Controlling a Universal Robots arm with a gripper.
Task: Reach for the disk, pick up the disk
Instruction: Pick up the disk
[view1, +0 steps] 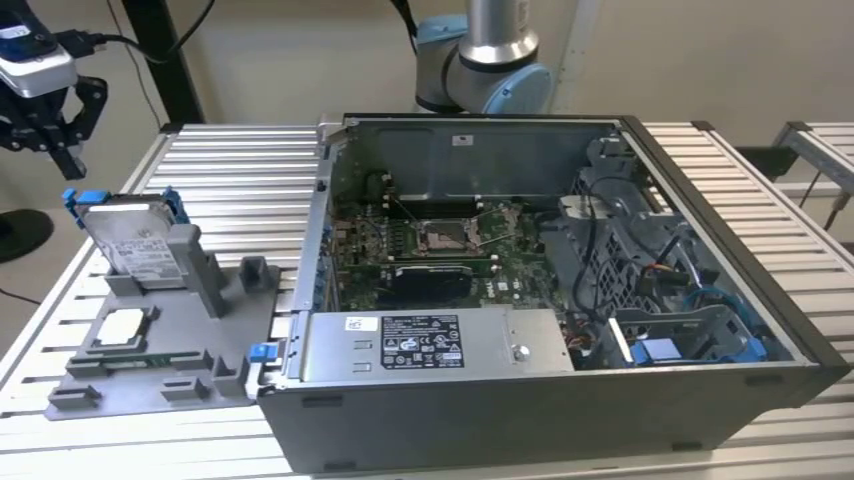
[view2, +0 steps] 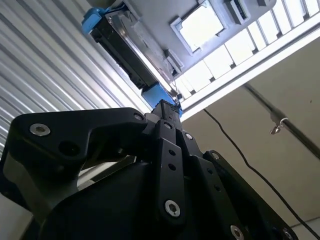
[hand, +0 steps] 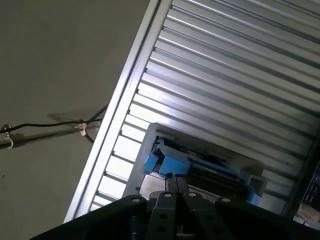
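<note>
Far over on the exterior view's left, the gripper (view1: 67, 165) hangs high above the edge of the ribbed worktop (view1: 227, 160), and its fingers (hand: 167, 187) look clenched together with nothing between them. Just below and a touch further in, there's the disk (view1: 131, 235): standing on edge and leaning back in a slot of the grey holder (view1: 200, 290), label out, with the blue bracket (view1: 83, 197) framing it. The gripper is apart from it, no contact. In both wrist views the fingertips point down at the disk's top edge, blue corners either side. Here's the worry: fingers that come down closed like this can't straddle the drive, and I'd expect them to butt its top edge or a bracket tab and tip it in the slot. An off-centre approach could catch only the blue plastic, which may flex and let the drive slip. Moving along, the small CPU chip (view1: 123, 325) lies flat on the holder's lower part, near enough to be knocked by a dropped drive. On the right sits the open computer case (view1: 534, 400), well apart from the action.
</note>
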